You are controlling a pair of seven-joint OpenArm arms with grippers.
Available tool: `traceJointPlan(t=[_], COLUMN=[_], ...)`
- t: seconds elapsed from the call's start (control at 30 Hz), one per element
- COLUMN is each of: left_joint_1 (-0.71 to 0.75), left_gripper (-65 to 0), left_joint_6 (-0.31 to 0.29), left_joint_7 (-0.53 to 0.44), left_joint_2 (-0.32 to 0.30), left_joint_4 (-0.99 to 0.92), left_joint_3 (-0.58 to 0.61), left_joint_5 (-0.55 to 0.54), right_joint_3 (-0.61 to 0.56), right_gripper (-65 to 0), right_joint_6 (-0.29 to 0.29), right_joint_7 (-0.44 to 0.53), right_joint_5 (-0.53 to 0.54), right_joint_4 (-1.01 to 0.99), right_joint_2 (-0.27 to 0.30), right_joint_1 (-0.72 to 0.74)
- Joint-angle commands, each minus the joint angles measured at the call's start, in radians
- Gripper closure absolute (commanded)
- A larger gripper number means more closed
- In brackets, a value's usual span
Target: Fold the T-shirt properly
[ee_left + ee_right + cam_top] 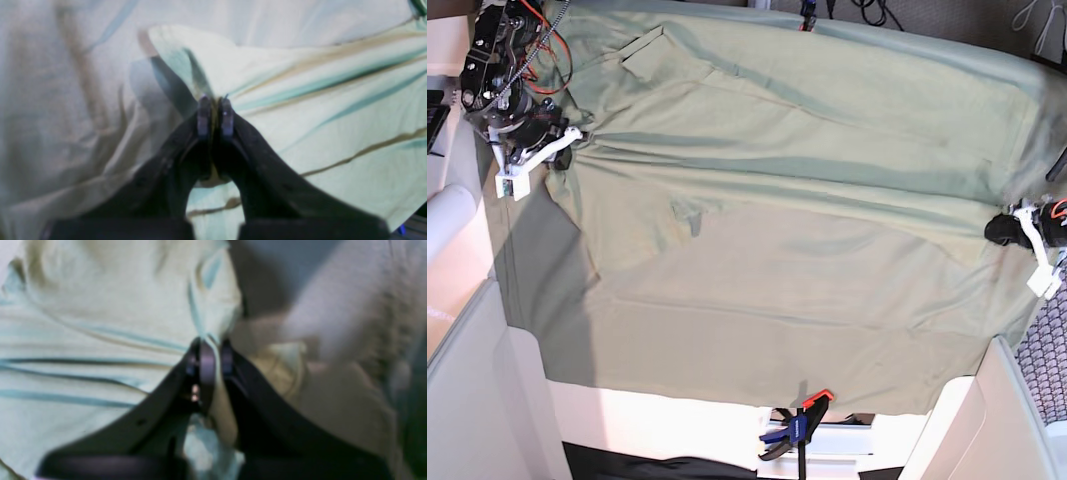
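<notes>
T-shirt, left wrist view: T-shirt (300, 110), pale sage-green, stretched in long creases to the right of the fingers; a pointed fold stands above them.
Left gripper, left wrist view: left gripper (215, 115) clenched on a T-shirt edge, cloth pinched between the pads.
Sheet, left wrist view: sage-green sheet (60, 116) lies blurred beneath and to the left.
Right gripper, right wrist view: right gripper (213, 356) clenched on a bunched T-shirt edge; taut creases run off to the left.
T-shirt, base view: spread wide across the covered worktop, held taut between both grippers at opposite ends, one small pucker near the middle.
Clamp, base view: blue-and-orange clamp (795, 428) grips the sheet's near edge.
</notes>
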Motion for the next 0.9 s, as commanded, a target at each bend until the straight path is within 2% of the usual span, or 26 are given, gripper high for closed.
traceJointPlan(t=[0.0,0.17,0.23,0.27,0.3,0.53,0.73,0.87], left_joint_1=[-0.016,0.002,0.001,0.001,0.001,0.002,0.005,0.018], left_gripper=[0.0,0.0,0.0,0.0,0.0,0.0,0.0,0.0], left_joint_6=[-0.010,-0.010,-0.010,-0.010,-0.010,-0.010,-0.010,-0.010], left_joint_7=[-0.011,-0.011,-0.011,-0.011,-0.011,-0.011,0.026,0.042], left_joint_2=[-0.028,-0.016,-0.008,-0.006,-0.003,0.005,0.005,0.002], left_joint_4=[0.012,0.013,0.013,0.013,0.013,0.014,0.014,0.016], left_joint_3=[-0.011,-0.011,-0.011,-0.011,-0.011,-0.011,-0.011,-0.011], left_joint_5=[-0.013,-0.013,-0.013,-0.014,-0.015,-0.015,-0.013,-0.016], right_joint_3=[0.013,0.013,0.013,0.013,0.014,0.065,0.076,0.072], right_gripper=[0.0,-0.8,-27.0,-37.6,-43.5,-44.3,-44.3,-44.3], right_joint_6=[-0.003,-0.003,-0.003,-0.003,-0.003,-0.008,-0.011,-0.010], right_joint_7=[0.016,0.016,0.015,0.015,0.016,0.076,0.083,0.141], right_joint_5=[-0.004,-0.008,-0.008,-0.008,-0.008,0.001,0.004,-0.007], right_joint_4=[0.019,0.008,0.009,0.009,0.010,0.065,0.036,-0.103], right_joint_2=[0.017,0.016,0.016,0.016,0.016,0.010,0.002,-0.027], right_joint_1=[0.008,-0.008,-0.008,-0.008,-0.008,0.014,0.161,0.266])
